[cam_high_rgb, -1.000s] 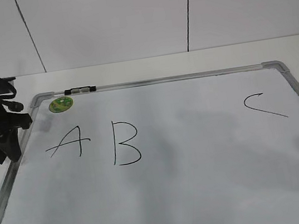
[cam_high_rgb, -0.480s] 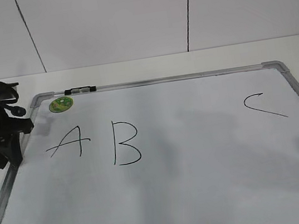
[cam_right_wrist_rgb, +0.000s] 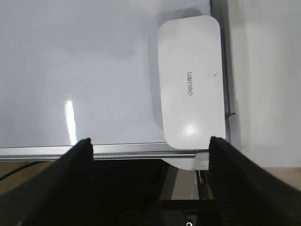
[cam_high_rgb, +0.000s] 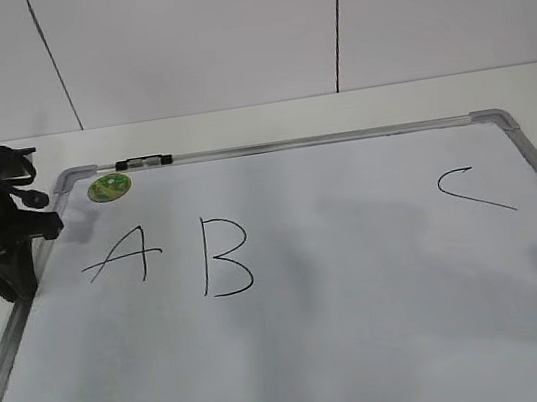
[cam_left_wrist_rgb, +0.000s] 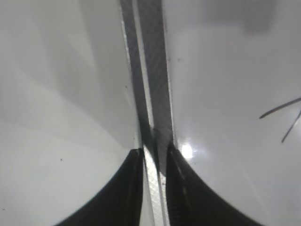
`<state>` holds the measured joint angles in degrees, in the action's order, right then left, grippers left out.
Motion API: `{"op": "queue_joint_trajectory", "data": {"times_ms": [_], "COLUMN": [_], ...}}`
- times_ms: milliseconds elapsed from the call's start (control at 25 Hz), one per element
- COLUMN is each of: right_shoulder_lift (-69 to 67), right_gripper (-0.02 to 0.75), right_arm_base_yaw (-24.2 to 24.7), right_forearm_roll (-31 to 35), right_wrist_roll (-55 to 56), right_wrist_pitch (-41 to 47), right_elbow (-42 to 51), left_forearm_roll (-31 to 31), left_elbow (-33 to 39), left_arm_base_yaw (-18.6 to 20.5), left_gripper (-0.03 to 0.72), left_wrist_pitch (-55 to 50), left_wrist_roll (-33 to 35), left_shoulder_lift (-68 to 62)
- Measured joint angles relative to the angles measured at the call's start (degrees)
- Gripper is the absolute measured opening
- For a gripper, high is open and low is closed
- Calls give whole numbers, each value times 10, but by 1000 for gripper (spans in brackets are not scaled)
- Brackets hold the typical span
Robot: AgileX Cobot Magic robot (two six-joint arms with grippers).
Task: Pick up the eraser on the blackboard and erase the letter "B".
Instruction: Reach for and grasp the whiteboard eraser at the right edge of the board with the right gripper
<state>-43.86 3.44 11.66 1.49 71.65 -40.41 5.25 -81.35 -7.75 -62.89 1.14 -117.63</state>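
- Since the earlier frame, the left gripper (cam_left_wrist_rgb: 154, 160) has shifted slightly at the left edge of the exterior view; its jaws now pinch the blackboard (cam_high_rgb: 361, 278) frame rail between them.
- The right gripper (cam_right_wrist_rgb: 149, 146) stands wide open, holding nothing, above the eraser (cam_right_wrist_rgb: 190, 82).
- The eraser lies flat in the board's corner, upper right of the right wrist view.
- The letter "B" (cam_high_rgb: 225, 258) sits left of centre, intact.
- Recommended: centre the right jaws over the eraser's narrow width, descend squarely, then close.

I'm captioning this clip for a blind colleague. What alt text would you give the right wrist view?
A flat white eraser with small grey print lies on the blackboard, in its corner against the silver frame. The right gripper hovers above the board's edge with its dark fingers spread wide and empty.
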Motion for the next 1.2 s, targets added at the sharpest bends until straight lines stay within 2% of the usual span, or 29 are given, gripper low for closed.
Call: {"op": "queue_joint_trajectory", "data": {"times_ms": [200, 520, 1000, 1200], "right_shoulder_lift": [0, 0, -47, -81], "right_gripper": [584, 584, 584, 584], "right_arm_base_yaw": [0, 0, 0, 0], "right_forearm_roll": [0, -43, -46, -47], "right_wrist_roll": [0, 0, 2, 2], "right_wrist_pitch": [0, 0, 0, -35], "right_elbow": [0, 0, 20, 21], "left_forearm_roll": [0, 1, 1, 1], "left_elbow": [0, -3, -3, -3], "left_arm_base_yaw": [0, 0, 0, 0], "left_gripper": [62, 60, 68, 70], "left_wrist_pitch": [0, 0, 1, 2], "left_wrist_roll": [0, 0, 0, 0], "left_shoulder_lift": [0, -3, -3, -3]}}
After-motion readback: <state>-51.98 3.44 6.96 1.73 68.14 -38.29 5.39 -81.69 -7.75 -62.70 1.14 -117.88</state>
